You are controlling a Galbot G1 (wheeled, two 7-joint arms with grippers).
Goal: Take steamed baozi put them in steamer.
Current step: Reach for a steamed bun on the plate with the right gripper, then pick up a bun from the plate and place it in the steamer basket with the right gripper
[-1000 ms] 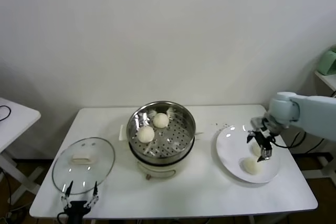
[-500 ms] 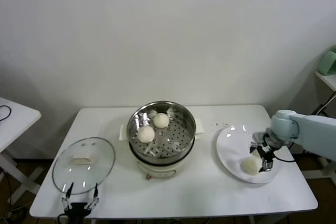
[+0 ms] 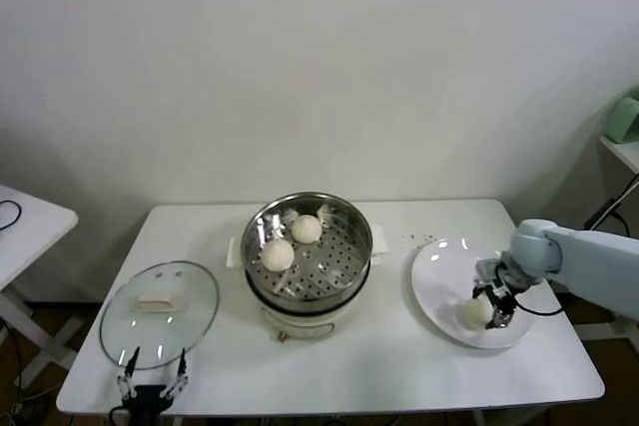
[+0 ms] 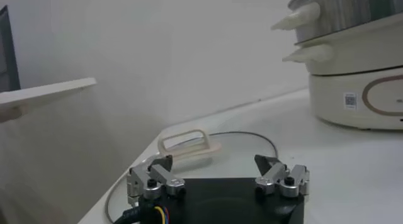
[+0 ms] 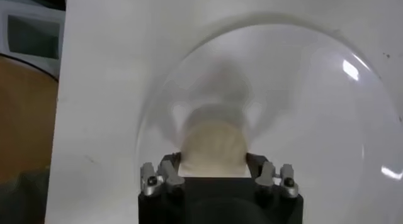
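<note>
Right end effector (image 3: 496, 304) sits low on the plate (image 3: 436, 281), fingers spread around a bao (image 5: 213, 146), not yet clenched. It should close gently and lift straight, I'd say.

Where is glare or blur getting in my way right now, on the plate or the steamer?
Head view: bright reflections on the steamer and the glass lid, buns still clear. Right wrist view: the bun between the right pincer arms is soft and blurred, with glare spots on the plate. Left wrist view: the left pincer is sharp, the steamer behind it softer.
</note>
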